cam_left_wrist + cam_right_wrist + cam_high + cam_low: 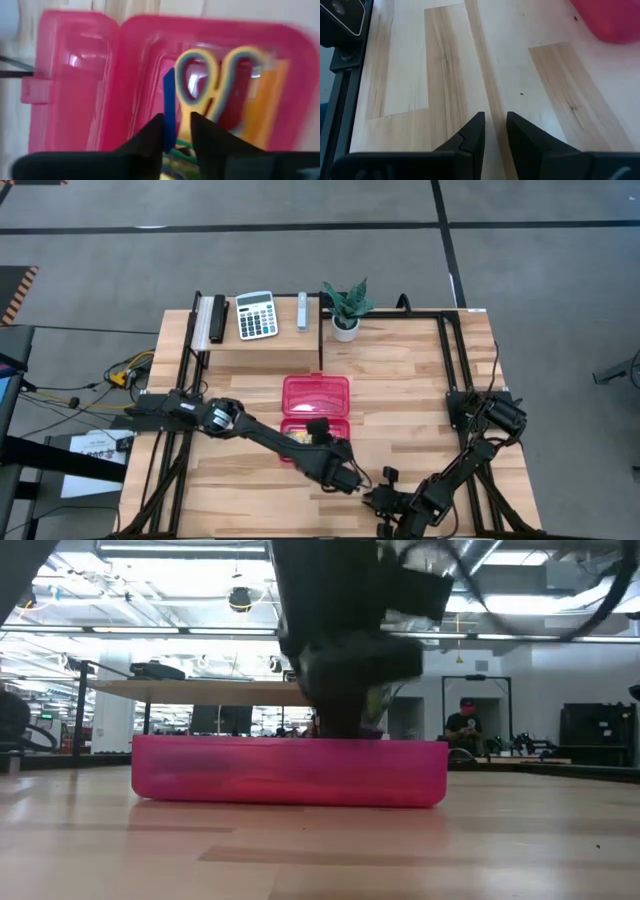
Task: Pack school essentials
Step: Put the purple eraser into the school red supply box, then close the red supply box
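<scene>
Left claw over the open pink case

The left claw [176, 131] hangs above the case [315, 395] mid-counter, its fingers slightly parted, grasping nothing; the scissors [215, 85] lie inside (yellow handles up against the case wall). The right claw [495, 131] waits over bare counter [445, 75], fingers a little apart, empty.

Yellow-handled scissors [215, 82] lie inside open pink case [75, 85].
</scene>
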`<state>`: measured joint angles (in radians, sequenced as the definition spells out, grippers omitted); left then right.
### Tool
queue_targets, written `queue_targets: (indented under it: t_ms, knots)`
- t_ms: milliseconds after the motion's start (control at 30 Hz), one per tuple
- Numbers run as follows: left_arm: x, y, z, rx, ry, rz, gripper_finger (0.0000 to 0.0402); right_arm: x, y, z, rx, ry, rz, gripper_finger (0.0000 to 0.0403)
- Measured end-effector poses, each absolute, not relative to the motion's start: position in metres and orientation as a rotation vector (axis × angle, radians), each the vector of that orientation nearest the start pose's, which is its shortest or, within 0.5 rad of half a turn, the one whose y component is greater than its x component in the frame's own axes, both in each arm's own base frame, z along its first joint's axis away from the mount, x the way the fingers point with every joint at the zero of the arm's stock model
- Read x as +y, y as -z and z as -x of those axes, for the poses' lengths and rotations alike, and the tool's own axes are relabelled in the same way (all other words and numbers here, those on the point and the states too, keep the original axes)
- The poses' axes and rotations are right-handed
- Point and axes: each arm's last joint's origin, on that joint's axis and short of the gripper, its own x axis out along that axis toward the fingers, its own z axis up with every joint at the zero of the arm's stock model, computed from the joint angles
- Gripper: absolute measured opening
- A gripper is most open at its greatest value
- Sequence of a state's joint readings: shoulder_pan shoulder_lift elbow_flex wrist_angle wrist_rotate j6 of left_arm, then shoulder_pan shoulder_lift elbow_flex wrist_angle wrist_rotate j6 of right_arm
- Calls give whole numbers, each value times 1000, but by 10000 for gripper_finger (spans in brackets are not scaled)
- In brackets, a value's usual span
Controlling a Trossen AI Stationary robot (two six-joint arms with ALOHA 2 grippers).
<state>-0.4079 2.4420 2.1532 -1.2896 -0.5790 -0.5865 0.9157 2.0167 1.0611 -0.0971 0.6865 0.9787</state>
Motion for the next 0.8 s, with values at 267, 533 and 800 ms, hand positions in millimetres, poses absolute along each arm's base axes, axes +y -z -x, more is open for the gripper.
queue_targets:
  t_ms: [267,533,800]
  knots:
    - [-171,-174,-446,1271,-470,-176,196,281,-98,-239,730,156,-175,107]
    - [-197,-250,-440,1017,-452,-124,220,283,-115,-240,699,104,-180,107]
    - [-213,-375,-365,678,-384,-300,209,265,-214,-234,500,-64,69,107]
